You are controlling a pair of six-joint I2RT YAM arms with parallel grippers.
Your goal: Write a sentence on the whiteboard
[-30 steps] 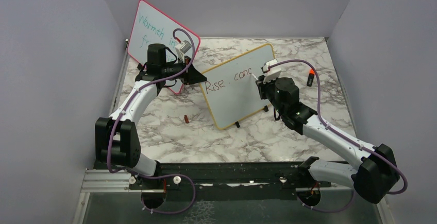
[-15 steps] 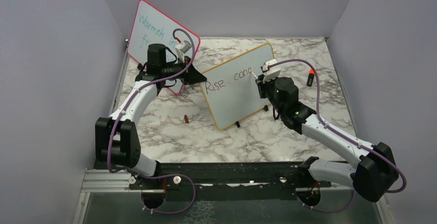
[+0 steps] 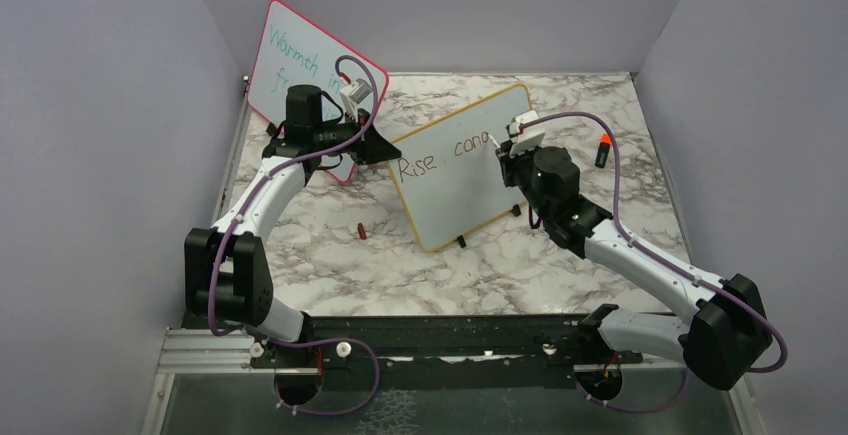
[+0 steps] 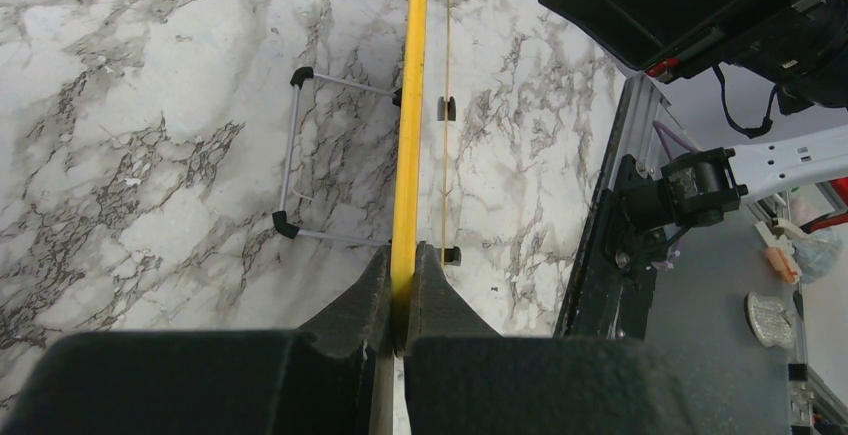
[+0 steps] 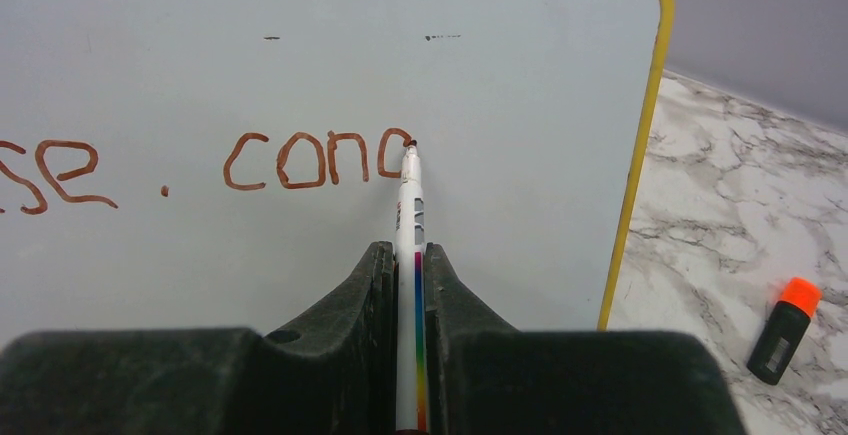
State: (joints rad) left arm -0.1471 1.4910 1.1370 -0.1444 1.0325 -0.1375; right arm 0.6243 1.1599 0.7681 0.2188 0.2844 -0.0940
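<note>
Brownish-red sentence (image 5: 310,160) stands mid-word on the whiteboard (image 5: 500,75).
Right hand (image 5: 407,255) clamped on marker (image 5: 408,215), left hand (image 4: 405,265) clamped on the whiteboard; next likely needs the q's tail.

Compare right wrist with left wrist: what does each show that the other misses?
Right wrist only: the writing on the whiteboard face, the marker tip at its last letter, an orange-capped pen on the table. Left wrist only: the left gripper shut on the whiteboard edge, the wire stand behind. Both: whiteboard, marker, right gripper holding it, marble table.
</note>
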